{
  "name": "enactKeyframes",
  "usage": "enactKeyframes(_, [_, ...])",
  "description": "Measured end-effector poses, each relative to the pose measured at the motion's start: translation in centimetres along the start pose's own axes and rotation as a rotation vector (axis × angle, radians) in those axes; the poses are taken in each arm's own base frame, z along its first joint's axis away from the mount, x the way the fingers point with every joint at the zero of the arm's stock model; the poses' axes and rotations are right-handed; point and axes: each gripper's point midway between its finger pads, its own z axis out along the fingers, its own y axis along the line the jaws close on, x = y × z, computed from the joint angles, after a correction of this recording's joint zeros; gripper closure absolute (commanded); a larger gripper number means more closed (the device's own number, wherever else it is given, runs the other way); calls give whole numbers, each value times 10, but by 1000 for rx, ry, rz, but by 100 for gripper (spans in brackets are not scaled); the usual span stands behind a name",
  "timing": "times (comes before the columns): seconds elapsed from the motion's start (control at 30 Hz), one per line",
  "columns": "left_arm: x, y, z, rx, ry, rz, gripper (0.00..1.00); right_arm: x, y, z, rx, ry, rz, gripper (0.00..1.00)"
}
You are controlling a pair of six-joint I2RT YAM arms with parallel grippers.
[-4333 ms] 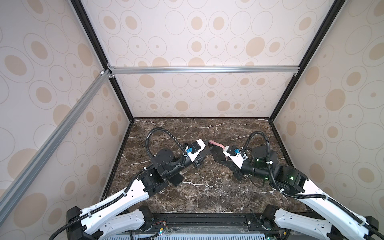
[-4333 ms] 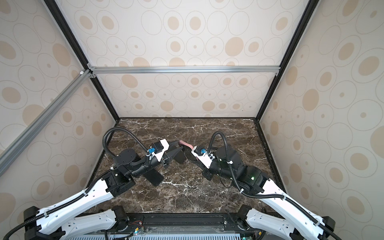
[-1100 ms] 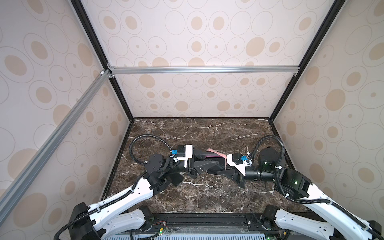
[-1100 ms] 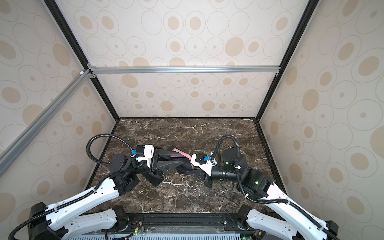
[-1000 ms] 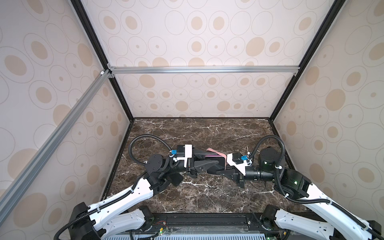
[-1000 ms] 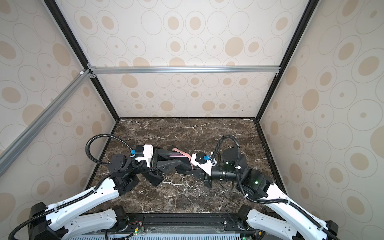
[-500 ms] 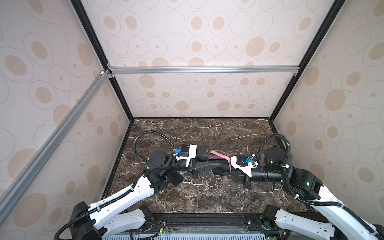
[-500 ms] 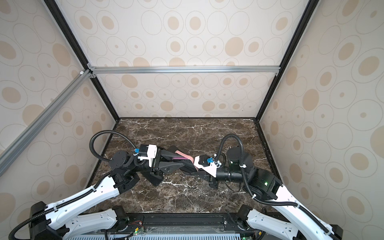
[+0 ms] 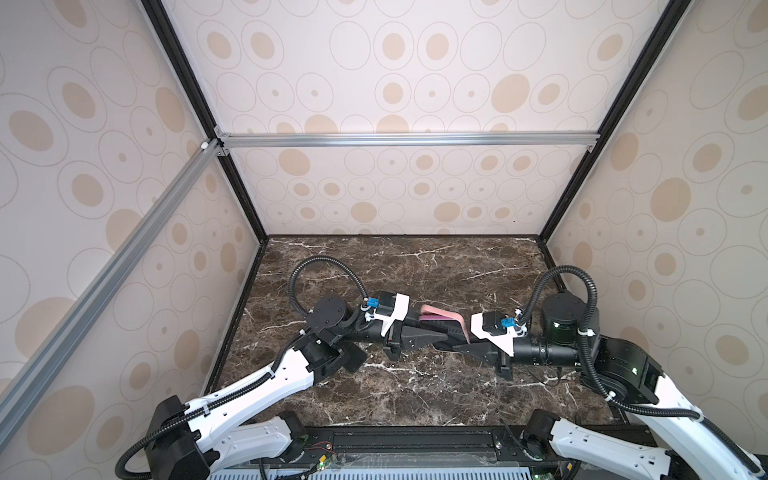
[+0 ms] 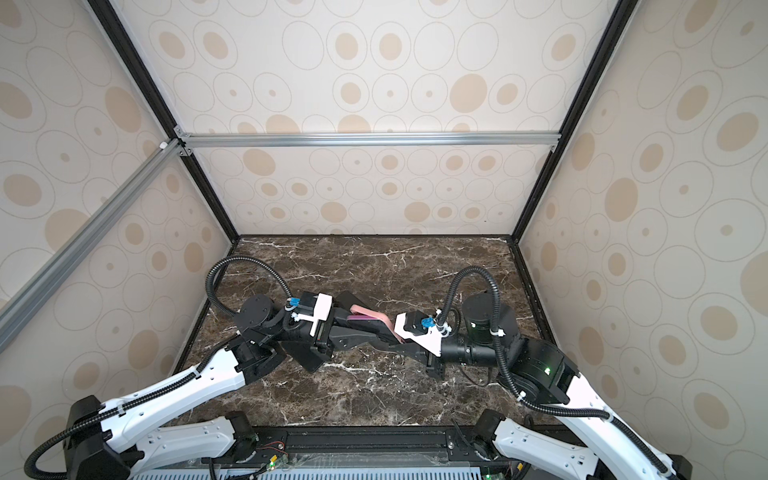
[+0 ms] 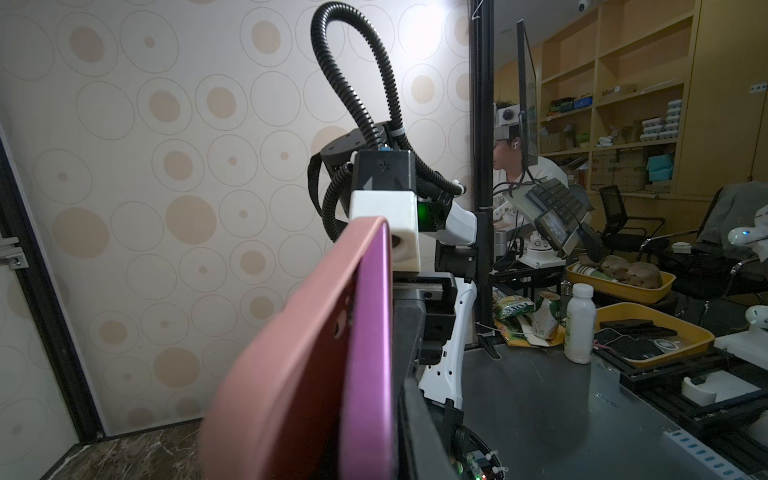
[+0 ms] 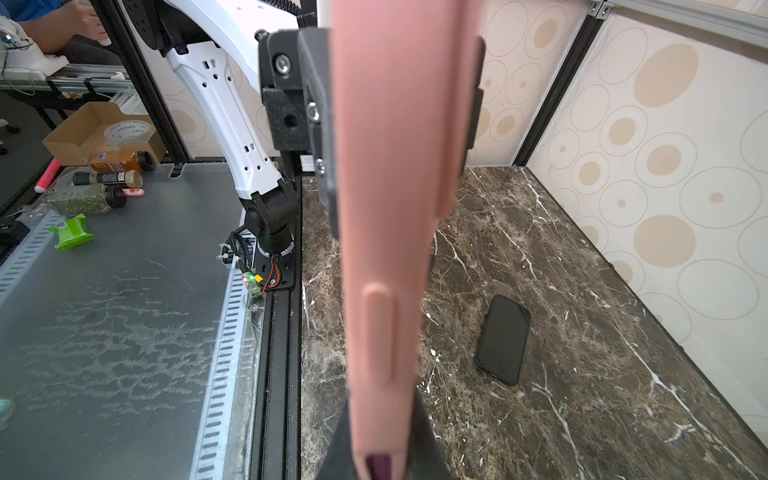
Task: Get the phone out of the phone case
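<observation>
Phone (image 12: 503, 338) is still partly in the case, held in the air. Phone case (image 9: 441, 319) is in mid-air, spanning arm to arm. Left gripper (image 9: 436, 326) and right gripper (image 9: 463, 338) are each clamped nearly closed on one end, and the left one holds the phone too.

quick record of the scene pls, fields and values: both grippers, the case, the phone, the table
left gripper: shut on the phone case
right gripper: shut on the phone case
phone case: pink, held in the air between both grippers
phone: purple-edged, held in the air, still partly in the phone case
table: dark marble
</observation>
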Motion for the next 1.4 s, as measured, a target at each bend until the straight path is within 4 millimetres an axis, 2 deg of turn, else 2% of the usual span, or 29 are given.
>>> enactKeyframes(0.07, [-3, -1, -1, -3, -4, 9, 100, 0, 1, 0, -3, -1, 4, 100])
enactKeyframes(0.17, [-6, 0, -3, -19, -9, 15, 100, 0, 1, 2, -9, -8, 13, 100])
enactKeyframes(0.2, [-7, 0, -4, -23, -7, 16, 100, 0, 1, 3, -11, -10, 16, 96])
enactKeyframes(0.27, [-6, 2, -6, -40, 2, 15, 100, 1, 2, 4, -15, -8, 24, 81])
enactKeyframes(0.33, [-4, 4, -8, -57, 20, 21, 100, -3, 1, 5, -13, -32, 26, 61])
enactKeyframes(0.43, [22, 21, -15, -124, 116, -9, 100, -21, -6, -1, 34, -115, 9, 49])
enactKeyframes(0.6, [50, 41, -24, -208, 282, 24, 100, -6, -23, -9, 173, -132, 61, 45])
enactKeyframes(0.8, [80, 57, -35, -254, 489, 97, 100, -13, -45, -16, 296, -141, 134, 45])
enactKeyframes(1.0, [100, 54, -44, -217, 603, 146, 100, -26, -66, 5, 290, -61, 220, 46])
enactKeyframes(1.13, [104, 50, -45, -192, 619, 156, 100, -14, -79, 25, 263, 5, 293, 47])
enactKeyframes(1.23, [104, 48, -45, -178, 615, 161, 100, -6, -82, 36, 229, 31, 336, 48])
enactKeyframes(1.4, [103, 47, -44, -171, 613, 169, 100, -6, -74, 45, 157, 31, 369, 49])
